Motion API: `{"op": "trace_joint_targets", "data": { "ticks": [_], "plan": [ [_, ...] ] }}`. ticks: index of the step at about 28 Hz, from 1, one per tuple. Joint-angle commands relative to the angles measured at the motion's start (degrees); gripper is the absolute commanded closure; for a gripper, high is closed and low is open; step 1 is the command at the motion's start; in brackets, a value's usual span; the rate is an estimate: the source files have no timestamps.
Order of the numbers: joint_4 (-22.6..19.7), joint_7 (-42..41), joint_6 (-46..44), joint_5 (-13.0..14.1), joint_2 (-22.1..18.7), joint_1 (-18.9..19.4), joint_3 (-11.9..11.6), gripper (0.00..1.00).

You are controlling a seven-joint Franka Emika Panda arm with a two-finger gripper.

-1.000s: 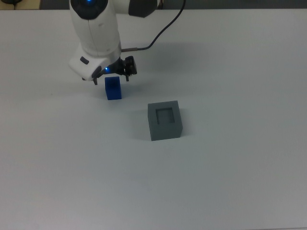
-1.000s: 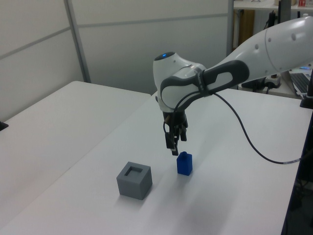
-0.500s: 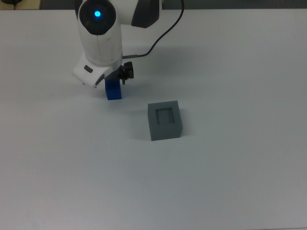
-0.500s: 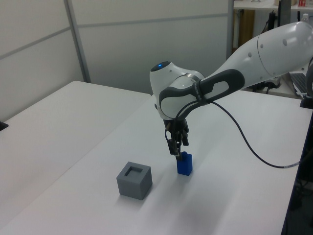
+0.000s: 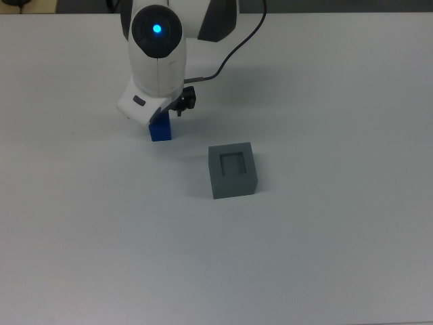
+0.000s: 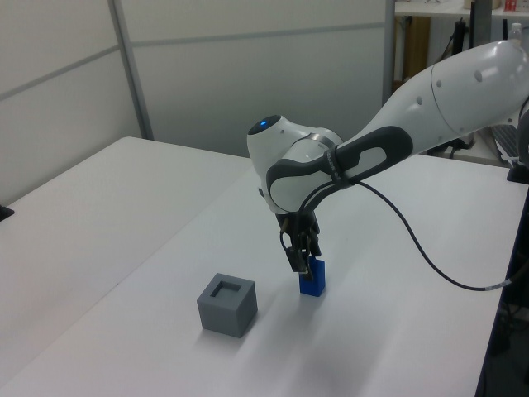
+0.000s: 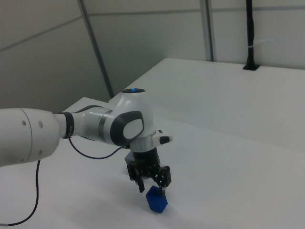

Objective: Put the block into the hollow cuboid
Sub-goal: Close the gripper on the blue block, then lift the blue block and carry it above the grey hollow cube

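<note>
The blue block [image 5: 160,131] stands upright on the white table [image 5: 325,237], left of and a little behind the grey hollow cuboid [image 5: 232,170] in the top view. My gripper [image 7: 152,189] hangs straight down over the block [image 7: 156,201], open, one finger on either side of its top. In the left view the gripper [image 6: 303,263] overlaps the upper part of the block [image 6: 312,282], and the hollow cuboid [image 6: 226,304] sits to the left view's left with its square recess facing up and empty. The arm's body hides the fingertips in the top view. The right view shows the cuboid partly hidden behind the gripper.
A black cable [image 5: 230,47] runs from the wrist toward the table's back edge and hangs in a loop [image 6: 417,248] in the left view. Grey wall panels stand behind the table. A black post [image 7: 249,33] rises at the far table edge in the right view.
The gripper has come down from above and beside the block until its open fingers straddle the block's top. The block and the cuboid have stayed where they were.
</note>
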Motion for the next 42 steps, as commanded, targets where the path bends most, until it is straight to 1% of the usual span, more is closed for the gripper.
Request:
{"op": "trace_joint_targets", "data": {
  "ticks": [1, 3, 5, 6, 7, 11, 15, 16, 17, 21, 22, 28, 31, 33, 34, 39, 40, 42],
  "plan": [
    [-0.2, 1.0, -1.3, -1.3, 0.1, 0.4, 0.0, 0.64],
    [-0.1, 1.0, -1.3, -1.3, 0.1, 0.4, 0.1, 0.78],
    [-0.2, 1.0, -1.5, -1.3, 0.1, 0.4, 0.1, 0.88],
    [0.0, 0.9, -1.7, -1.3, 0.1, 0.4, 0.1, 0.99],
    [0.1, 0.8, -1.8, -1.3, 0.1, 0.4, 0.1, 1.0],
    [1.0, 0.7, -2.6, -1.2, -0.1, 0.3, 0.1, 1.0],
    [4.7, 0.9, -5.1, -0.3, -0.6, 0.0, 0.1, 1.0],
    [5.7, 1.0, -6.0, 0.1, -0.6, 0.0, 0.1, 1.0],
    [8.1, 1.1, -7.2, 1.2, -0.4, 0.0, 0.1, 1.0],
    [11.8, 1.5, -7.4, 4.3, -0.2, -0.1, 0.0, 1.0],
    [12.8, 2.3, -7.3, 5.6, -0.3, -0.1, 0.0, 1.0],
    [17.2, 9.0, -6.5, 7.8, 0.2, 0.2, 0.1, 1.0],
    [18.1, 10.4, -4.7, 9.2, 0.2, 0.6, 0.3, 1.0],
    [18.4, 11.3, -2.8, 10.2, 0.2, 0.6, 1.1, 1.0],
    [18.4, 12.2, -0.8, 10.6, 0.2, 0.5, 2.3, 1.0],
    [18.4, 12.9, 4.6, 10.7, 1.5, 0.6, 5.0, 1.0],
    [18.4, 13.5, 5.4, 10.4, 2.2, 0.6, 6.1, 1.0],
    [18.4, 13.9, 5.5, 10.0, 3.0, 0.6, 6.7, 1.0]
  ]
}}
